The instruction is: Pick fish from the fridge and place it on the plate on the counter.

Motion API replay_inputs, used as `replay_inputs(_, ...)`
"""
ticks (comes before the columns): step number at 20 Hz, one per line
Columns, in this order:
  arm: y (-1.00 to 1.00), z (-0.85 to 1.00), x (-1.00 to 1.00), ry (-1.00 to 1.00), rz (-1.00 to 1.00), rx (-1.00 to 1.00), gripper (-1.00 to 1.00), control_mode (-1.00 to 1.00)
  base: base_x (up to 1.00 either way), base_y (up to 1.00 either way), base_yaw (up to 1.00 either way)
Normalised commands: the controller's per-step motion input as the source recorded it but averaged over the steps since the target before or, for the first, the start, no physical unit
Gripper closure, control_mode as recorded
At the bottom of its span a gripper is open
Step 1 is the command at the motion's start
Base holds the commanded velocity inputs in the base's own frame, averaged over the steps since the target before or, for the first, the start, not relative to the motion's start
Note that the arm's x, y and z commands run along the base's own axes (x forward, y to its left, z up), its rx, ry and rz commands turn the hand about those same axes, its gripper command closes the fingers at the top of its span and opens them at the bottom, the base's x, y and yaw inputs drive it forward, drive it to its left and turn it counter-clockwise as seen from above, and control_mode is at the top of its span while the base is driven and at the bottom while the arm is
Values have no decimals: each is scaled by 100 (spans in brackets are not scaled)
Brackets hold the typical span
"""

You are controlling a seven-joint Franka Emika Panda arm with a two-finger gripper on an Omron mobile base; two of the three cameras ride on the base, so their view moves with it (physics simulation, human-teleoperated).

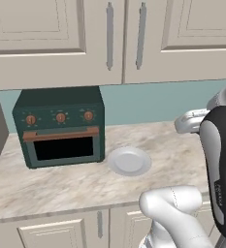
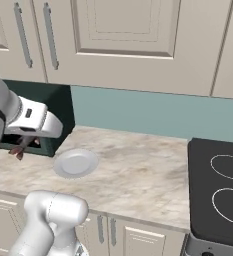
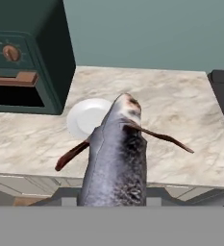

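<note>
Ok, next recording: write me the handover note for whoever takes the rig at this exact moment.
End effector: shut on the fish, which hangs out ahead of it in the hand view.
Plate: bare, on the counter just right of the dark green toaster oven.
Done: fish picked and carried to the counter area; it is held above the counter's front edge, short of the plate.
Left: move forward over the plate, lower, release the fish on it.
</note>
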Motion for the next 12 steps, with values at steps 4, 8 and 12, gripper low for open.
replay_inputs(4, 4, -48, 27, 0, 2, -3, 100, -100, 0, 0, 0)
replay_inputs(8, 0, -75, 28, 0, 12, -2, 100, -100, 0, 0, 0)
replay_inputs(12, 0, -70, 39, 1, 19, -1, 100, -100, 0, 0, 0)
